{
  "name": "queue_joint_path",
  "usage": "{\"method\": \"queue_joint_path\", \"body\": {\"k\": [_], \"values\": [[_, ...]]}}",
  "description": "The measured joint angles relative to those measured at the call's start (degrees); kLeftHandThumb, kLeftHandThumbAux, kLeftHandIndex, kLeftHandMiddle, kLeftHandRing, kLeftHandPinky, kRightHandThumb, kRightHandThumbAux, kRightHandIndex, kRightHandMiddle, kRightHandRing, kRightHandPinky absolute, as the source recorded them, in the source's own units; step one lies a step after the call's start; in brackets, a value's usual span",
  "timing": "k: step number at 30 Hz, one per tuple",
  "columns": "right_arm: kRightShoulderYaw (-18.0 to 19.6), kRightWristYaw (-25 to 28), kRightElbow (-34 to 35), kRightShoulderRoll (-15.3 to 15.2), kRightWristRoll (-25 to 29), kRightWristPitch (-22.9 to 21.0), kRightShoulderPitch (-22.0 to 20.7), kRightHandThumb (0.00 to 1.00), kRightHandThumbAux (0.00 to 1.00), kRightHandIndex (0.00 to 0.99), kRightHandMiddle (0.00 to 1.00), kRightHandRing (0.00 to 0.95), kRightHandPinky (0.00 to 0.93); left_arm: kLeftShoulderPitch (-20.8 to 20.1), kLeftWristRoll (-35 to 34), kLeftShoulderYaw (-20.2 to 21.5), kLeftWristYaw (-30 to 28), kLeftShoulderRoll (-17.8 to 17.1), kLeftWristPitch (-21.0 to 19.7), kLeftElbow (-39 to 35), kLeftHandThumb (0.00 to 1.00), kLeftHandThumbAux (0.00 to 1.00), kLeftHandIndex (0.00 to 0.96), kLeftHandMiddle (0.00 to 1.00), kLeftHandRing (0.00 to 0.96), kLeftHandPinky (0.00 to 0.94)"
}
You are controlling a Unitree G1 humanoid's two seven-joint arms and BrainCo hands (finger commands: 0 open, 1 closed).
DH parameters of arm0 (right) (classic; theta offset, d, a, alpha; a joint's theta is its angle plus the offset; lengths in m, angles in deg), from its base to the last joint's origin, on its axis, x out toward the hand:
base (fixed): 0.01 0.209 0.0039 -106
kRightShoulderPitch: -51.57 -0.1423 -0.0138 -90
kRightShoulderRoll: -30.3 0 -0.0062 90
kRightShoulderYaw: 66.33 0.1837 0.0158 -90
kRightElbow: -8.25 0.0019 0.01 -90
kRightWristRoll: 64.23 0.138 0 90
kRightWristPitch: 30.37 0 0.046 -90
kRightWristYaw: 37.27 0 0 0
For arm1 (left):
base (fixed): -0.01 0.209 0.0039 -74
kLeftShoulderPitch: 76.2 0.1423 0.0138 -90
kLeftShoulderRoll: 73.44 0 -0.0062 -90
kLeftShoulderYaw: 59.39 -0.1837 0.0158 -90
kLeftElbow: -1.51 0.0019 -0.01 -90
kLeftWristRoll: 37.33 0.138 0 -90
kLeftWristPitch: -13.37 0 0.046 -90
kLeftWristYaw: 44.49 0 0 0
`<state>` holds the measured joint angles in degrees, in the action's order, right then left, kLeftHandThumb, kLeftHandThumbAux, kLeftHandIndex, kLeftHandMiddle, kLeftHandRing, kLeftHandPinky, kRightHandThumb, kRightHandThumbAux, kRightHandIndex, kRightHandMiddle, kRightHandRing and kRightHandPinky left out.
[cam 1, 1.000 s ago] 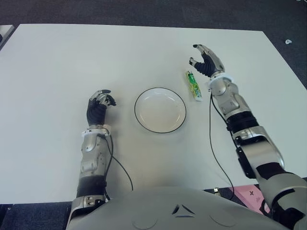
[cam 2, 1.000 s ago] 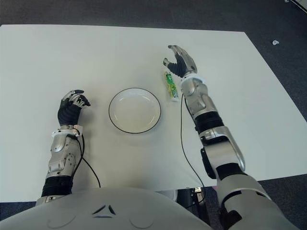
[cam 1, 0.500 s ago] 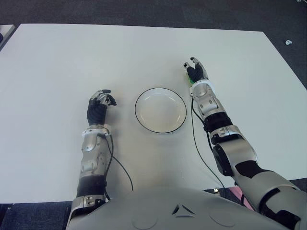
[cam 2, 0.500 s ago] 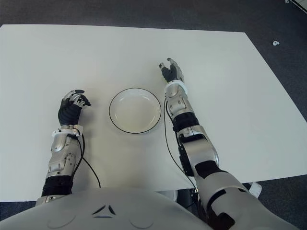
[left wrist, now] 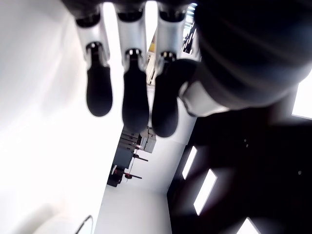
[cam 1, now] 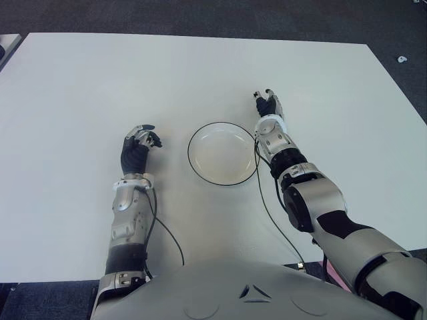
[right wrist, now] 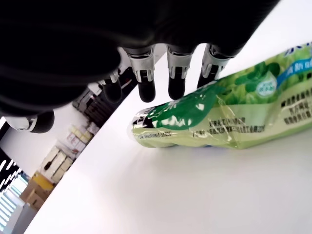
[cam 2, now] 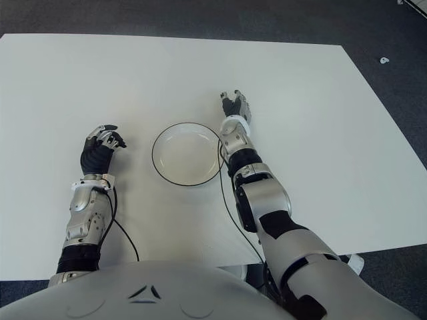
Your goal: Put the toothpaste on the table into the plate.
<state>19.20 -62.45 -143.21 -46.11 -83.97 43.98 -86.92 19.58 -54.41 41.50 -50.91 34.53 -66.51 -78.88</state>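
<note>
We are holding our right hand (cam 1: 268, 105) over the toothpaste (right wrist: 214, 117), which is lying flat on the white table (cam 1: 80, 87) just beyond the plate (cam 1: 223, 153), to its right. Its fingers (right wrist: 176, 83) are hanging spread, tips at the tube, not yet clamping it. Our left hand (cam 1: 138, 148) is sitting left of the plate, fingers curled, gripping nothing.

Both eye views look down from the head at one shared tabletop (cam 1: 80, 87) — slightly offset; each wrist view sits close behind its own fingers.
</note>
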Motion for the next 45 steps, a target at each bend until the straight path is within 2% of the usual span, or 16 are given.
{"method": "queue_joint_path", "body": {"k": [9, 27, 34, 38, 42, 45], "values": [[1.1, -4.1, -3.2, 1.1, 0.9, -0.5, -1.7, 0.536, 0.157, 0.0, 0.0, 0.0, 0.0, 0.0, -0.7, 0.1, -1.1, 0.0, 1.3, 0.9, 0.716, 0.714, 0.436, 0.614, 0.601, 0.56], [1.9, -12.5, -4.3, 2.5, 1.4, 2.3, -0.3, 0.566, 0.165, 0.0, 0.0, 0.0, 0.0, -0.2, -2.1, 0.6, -2.7, -0.8, 1.7, 1.7, 0.715, 0.713, 0.435, 0.611, 0.6, 0.566], [0.6, -18.4, -3.7, 2.7, 0.3, 2.3, 1.3, 0.585, 0.174, 0.0, 0.0, 0.0, 0.0, -0.3, -2.2, 1.1, -3.0, -1.1, 1.7, 1.9, 0.715, 0.713, 0.436, 0.611, 0.599, 0.565], [-0.6, -19.9, -3.2, 2.3, -0.5, 2.2, 2.4, 0.599, 0.177, 0.0, 0.0, 0.0, 0.0, -0.3, -2.2, 1.4, -3.0, -1.1, 1.5, 1.9, 0.715, 0.713, 0.435, 0.609, 0.597, 0.563], [-1.9, -21.2, 0.4, 1.7, -1.5, 1.3, 5.6, 0.615, 0.18, 0.0, 0.0, 0.0, 0.0, -0.4, -2.2, 1.5, -3.0, -1.1, 1.4, 1.9, 0.716, 0.713, 0.435, 0.608, 0.597, 0.564], [-2.9, -21.7, 5.1, 1.7, -2.7, -1.0, 8.8, 0.622, 0.179, 0.0, 0.0, 0.0, 0.0, -0.4, -2.3, 1.6, -3.0, -1.1, 1.4, 1.9, 0.716, 0.713, 0.435, 0.606, 0.596, 0.562]]}}
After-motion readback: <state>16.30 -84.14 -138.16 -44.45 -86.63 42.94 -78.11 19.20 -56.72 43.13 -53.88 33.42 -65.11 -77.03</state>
